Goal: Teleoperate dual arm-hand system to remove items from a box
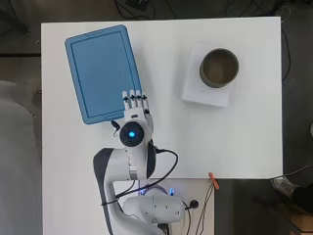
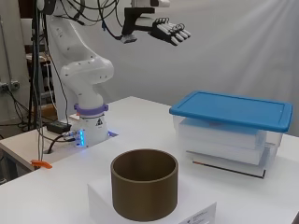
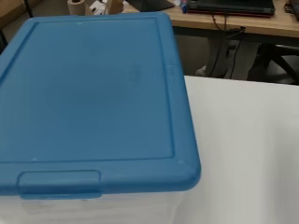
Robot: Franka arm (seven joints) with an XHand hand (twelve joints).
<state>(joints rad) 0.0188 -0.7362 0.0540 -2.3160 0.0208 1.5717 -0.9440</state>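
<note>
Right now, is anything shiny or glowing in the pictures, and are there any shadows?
Overhead view: a blue light glows on the arm just behind the hand, and the brown ring is dark inside. Side view: pale streaks of light fan across the backdrop at the top right, and the blue lid shades the clear box under it. Wrist view: the lid has only a soft, even sheen, no hard glare.
</note>
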